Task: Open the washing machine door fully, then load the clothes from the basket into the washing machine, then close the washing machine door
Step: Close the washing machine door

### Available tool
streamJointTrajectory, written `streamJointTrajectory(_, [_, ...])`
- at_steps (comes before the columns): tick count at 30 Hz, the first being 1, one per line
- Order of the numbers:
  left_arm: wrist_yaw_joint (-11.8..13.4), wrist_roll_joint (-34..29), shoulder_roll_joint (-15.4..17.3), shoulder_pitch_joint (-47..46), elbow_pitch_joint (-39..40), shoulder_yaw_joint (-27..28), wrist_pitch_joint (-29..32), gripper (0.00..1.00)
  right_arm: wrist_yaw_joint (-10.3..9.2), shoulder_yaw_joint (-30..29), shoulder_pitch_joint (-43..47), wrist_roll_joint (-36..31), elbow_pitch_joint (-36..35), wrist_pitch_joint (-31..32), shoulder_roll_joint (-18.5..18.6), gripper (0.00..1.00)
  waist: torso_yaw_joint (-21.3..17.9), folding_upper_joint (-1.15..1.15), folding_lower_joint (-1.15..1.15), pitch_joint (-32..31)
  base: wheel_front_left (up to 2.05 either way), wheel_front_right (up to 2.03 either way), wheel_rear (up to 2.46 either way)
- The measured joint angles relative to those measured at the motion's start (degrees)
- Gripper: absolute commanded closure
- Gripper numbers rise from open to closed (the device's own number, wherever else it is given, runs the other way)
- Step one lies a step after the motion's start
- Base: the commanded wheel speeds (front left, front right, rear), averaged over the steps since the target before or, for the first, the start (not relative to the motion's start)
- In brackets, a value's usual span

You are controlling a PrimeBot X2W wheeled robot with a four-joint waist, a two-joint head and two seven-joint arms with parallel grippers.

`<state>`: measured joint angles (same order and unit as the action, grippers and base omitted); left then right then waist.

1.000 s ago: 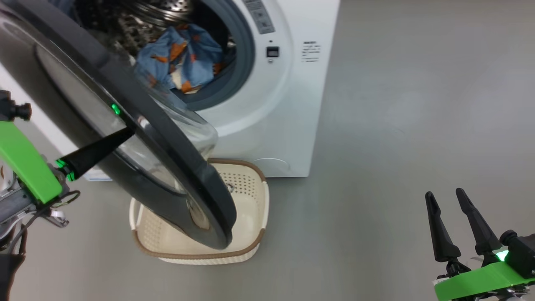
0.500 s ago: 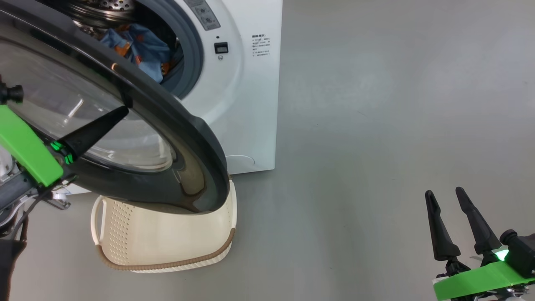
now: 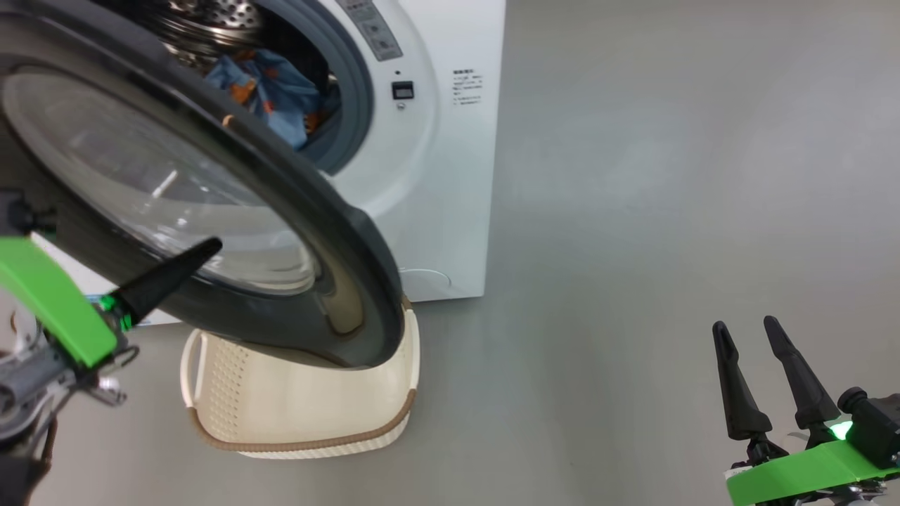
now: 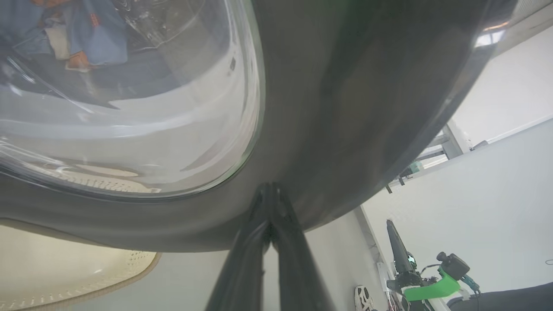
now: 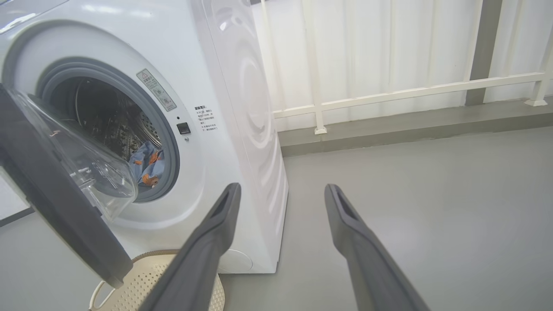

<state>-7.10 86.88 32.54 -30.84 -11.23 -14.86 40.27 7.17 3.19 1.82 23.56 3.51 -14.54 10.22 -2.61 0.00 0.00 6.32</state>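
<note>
Two grippers sit well apart. At the near left, the left gripper (image 3: 211,247) has its fingers pressed together, tip just clear of the dark outer rim of the washing machine door (image 3: 330,232), which stands partly open and overhangs the basket (image 3: 302,407). At the near right, the right gripper (image 3: 744,325) hovers over the floor (image 3: 668,211), fingers spread, holding nothing. The clothes (image 3: 281,98) lie inside the washing machine (image 3: 450,176).

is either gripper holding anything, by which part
Nothing is held. The shut left gripper is just clear of the frame of the glossy black round door; the right gripper is open, empty.
</note>
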Motion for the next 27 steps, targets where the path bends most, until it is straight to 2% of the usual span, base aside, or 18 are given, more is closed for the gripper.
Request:
streamJointTrajectory(4, [0.0,0.25,0.4,3.81,1.27,-0.01,-1.92,0.99,0.0,0.21,0.15,0.0,0.22,0.0,0.11,0.0,0.92,0.0,0.0,-1.23,0.0,0.0,0.0])
streamJointTrajectory(5, [0.0,0.4,0.38,4.98,1.56,0.01,-2.49,0.93,0.0,0.27,0.23,0.0,0.29,0.0,0.13,0.0,1.1,0.0,0.0,-1.58,0.0,0.0,0.0])
streamJointTrajectory(11, [0.0,0.24,0.41,12.58,2.87,0.15,-7.44,0.48,0.0,0.6,1.85,0.0,0.48,0.0,0.16,0.0,1.98,0.0,0.0,-3.59,0.0,0.0,0.0])
streamJointTrajectory(13, [0.0,0.27,0.37,14.72,3.52,0.33,-8.98,0.11,0.0,0.68,2.29,0.01,0.53,0.0,0.21,0.0,2.09,0.0,0.0,-4.09,0.0,0.0,0.0])
streamJointTrajectory(14, [0.0,0.38,0.34,15.72,3.88,0.47,-9.67,0.0,0.0,0.71,2.29,0.01,0.55,0.0,0.26,0.0,2.12,0.0,0.0,-4.29,0.0,0.0,0.0])
streamJointTrajectory(23, [0.0,-0.85,0.27,23.85,5.57,0.66,-17.56,0.0,0.0,0.24,2.68,0.01,0.47,0.0,0.34,0.0,1.8,0.0,0.0,-4.71,0.0,0.0,0.0])
streamJointTrajectory(27, [0.0,-1.77,-0.8,26.77,5.63,0.48,-23.29,0.0,0.0,-0.05,3.61,0.01,0.45,0.0,0.31,0.0,1.69,0.0,0.0,-4.74,0.0,0.0,0.0])
